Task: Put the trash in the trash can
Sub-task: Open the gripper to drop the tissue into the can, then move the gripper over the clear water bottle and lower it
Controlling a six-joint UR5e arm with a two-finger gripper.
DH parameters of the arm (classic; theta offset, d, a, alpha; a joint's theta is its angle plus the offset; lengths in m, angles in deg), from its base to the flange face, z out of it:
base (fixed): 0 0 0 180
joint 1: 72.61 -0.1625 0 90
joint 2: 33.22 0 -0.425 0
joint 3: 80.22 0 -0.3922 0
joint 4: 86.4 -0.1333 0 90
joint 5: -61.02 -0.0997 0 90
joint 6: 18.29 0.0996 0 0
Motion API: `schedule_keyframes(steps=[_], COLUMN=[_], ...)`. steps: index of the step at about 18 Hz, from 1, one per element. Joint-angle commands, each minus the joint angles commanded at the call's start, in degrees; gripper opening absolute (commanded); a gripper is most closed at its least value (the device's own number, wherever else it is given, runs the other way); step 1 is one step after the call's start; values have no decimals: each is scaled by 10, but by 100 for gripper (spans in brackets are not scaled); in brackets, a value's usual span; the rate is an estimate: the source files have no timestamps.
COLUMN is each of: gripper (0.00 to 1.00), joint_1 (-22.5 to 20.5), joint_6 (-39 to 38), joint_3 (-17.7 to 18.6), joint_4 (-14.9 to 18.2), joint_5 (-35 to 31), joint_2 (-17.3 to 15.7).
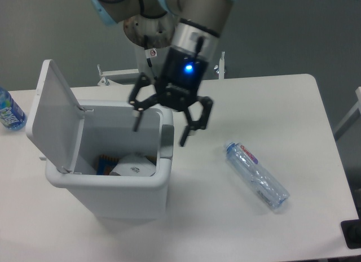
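A: The claw (161, 122) hung spread wide above the bin's (107, 188) right rim, one finger over the opening, the other outside it, and nothing was between them.

B: And the trash?

A: The wad (134, 165) lay inside the bin, on the bottom beside some blue-and-orange packaging. The bottle (257, 175) lay on its side on the table (265, 104), well to the right of the bin, cap end pointing toward the upper left.

B: So the bottle was the piece left. How would it handle?

A: Likely light and thin-walled, judging from the clear, dented plastic. It would probably give under the fingers and might slip or roll if pinched near an end.

B: Where should the arm take it, then?

A: Across the middle of the body, fingers set either side of its narrow width. The label end near the cap looked firmer, but off-centre, so it might tip.

B: Was the bin ready?

A: Its lid (52, 112) stood open on the left, leaving the mouth free from above.
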Motion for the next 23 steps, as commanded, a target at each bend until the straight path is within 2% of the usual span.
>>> schedule_keyframes(steps=[3,7,10,16,20,23], gripper=[100,100,100,100,100,100], joint_1=[-44,-75,-75,-86,-66,-49], joint_6=[3,6,0,4,-3,-29], joint_3=[-3,-30,-62,-89,-112,-135], joint_4=[1,2,14,38,93,115], joint_5=[-3,-16,-82,-135,-204,-240], joint_2=[13,60,92,159,202,233])
